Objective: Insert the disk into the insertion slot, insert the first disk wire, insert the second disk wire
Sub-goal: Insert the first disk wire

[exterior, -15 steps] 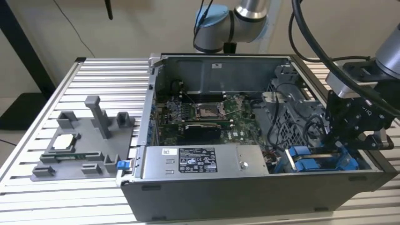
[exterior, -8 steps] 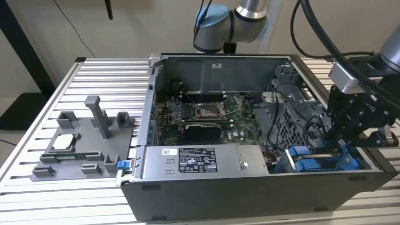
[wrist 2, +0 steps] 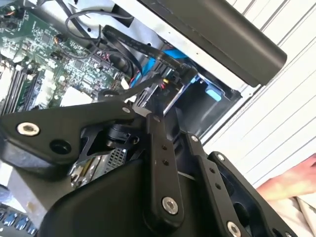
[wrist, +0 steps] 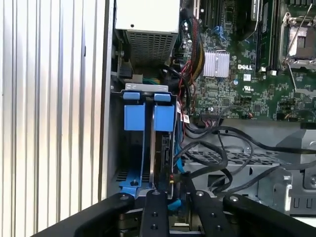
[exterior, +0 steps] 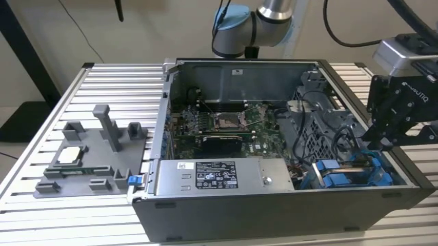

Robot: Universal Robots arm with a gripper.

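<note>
The disk (wrist: pixel 159 158) stands edge-on in the insertion slot (wrist: pixel 129 173), and its blue carrier tab (wrist: pixel 163 117) sits beside a second blue tab (wrist: pixel 134 116). In the exterior view the blue bay (exterior: pixel 342 177) lies in the case corner on the exterior view's right. My gripper (exterior: pixel 375 146) hangs just above that corner. In the first wrist view my gripper (wrist: pixel 175 195) is at the disk's near end, its fingers spread apart above a black wire connector (wrist: pixel 172 180) with red and yellow leads. The second wrist view shows the same connector (wrist 2: pixel 168 81) just beyond my gripper (wrist 2: pixel 155 101).
The open computer case (exterior: pixel 274 215) rests on a slatted metal table (exterior: pixel 110 82). Inside are the motherboard (exterior: pixel 219 123), a labelled power supply (exterior: pixel 219 177), a perforated grey cage (wrist: pixel 222 158) and loose black cables (wrist: pixel 217 143). A grey fixture (exterior: pixel 89 159) sits at the exterior view's left. A hand (wrist 2: pixel 291 182) is near the case.
</note>
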